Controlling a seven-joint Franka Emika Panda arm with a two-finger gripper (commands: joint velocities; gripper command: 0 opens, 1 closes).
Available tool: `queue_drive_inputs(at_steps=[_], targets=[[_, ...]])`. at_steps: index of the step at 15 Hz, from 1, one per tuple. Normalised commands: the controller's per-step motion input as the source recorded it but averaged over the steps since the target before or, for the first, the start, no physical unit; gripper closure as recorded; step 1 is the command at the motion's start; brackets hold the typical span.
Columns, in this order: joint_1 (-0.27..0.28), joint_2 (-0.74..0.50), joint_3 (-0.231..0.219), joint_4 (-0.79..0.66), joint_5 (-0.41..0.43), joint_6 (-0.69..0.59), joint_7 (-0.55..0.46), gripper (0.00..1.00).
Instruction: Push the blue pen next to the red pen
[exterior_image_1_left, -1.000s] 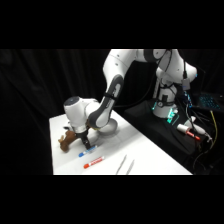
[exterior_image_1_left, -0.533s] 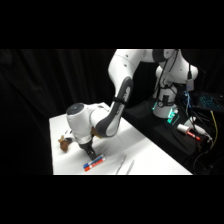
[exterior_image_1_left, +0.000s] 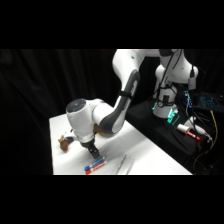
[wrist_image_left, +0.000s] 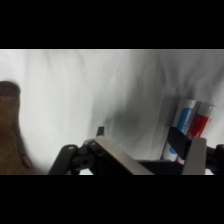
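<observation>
Blue pen (exterior_image_1_left: 96, 163) lies flush beside the red pen (exterior_image_1_left: 95, 168) at the white worktop's (exterior_image_1_left: 145, 150) near edge, seemingly already pushed into place. Just behind them, the gripper (exterior_image_1_left: 93, 151) hovers low, suited to nudging; its fingers are open and empty.

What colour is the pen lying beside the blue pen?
Red, clearest in the wrist view, right beside the blue pen.
</observation>
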Motion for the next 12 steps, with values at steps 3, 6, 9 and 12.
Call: queue_drive_inputs(at_steps=[3, 6, 9, 12], targets=[[0.049, -0.84, 0.024, -0.55, -0.123, -0.36, 0.04, 0.0], [0.029, -0.76, 0.064, -0.45, -0.105, -0.36, 0.06, 0.0], [-0.017, -0.52, 0.076, -0.25, -0.055, -0.36, 0.06, 0.0], [-0.062, -0.3, 0.076, -0.12, -0.003, -0.28, 0.04, 0.0]])
